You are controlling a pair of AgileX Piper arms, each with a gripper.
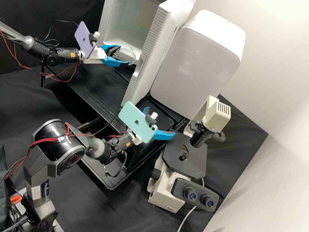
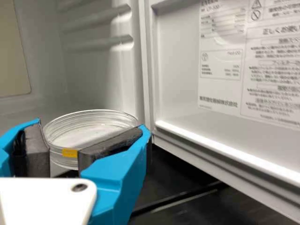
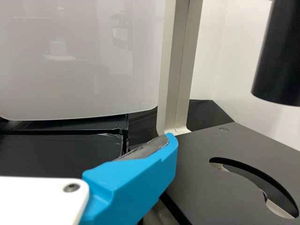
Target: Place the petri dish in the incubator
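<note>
Left wrist view: left end effector (image 2: 86, 136) part spread, pinching the petri dish (image 2: 89, 123) by its rim between both pads. The dish sits level at the incubator (image 2: 103, 56) doorway. High view: left arm stretched out roughly horizontal toward the open chamber. Right end effector (image 1: 167, 134) hangs just above the microscope (image 1: 180, 180) stage; it's spread wide.

The incubator chamber (image 1: 122, 22) stands open at 12 o'clock of the left pincer (image 1: 124, 56), its white floor free beyond the petri dish (image 1: 126, 53). The open door (image 1: 154, 48) walls off 3 o'clock, close by. There is room to pass over the black table (image 1: 96, 87) at 7 o'clock. The right pincer (image 1: 164, 129) is hemmed in, with the door at 12 o'clock, the microscope stage (image 1: 185, 158) at 5 o'clock and the black condenser (image 1: 199, 138) at 3 o'clock.
</note>
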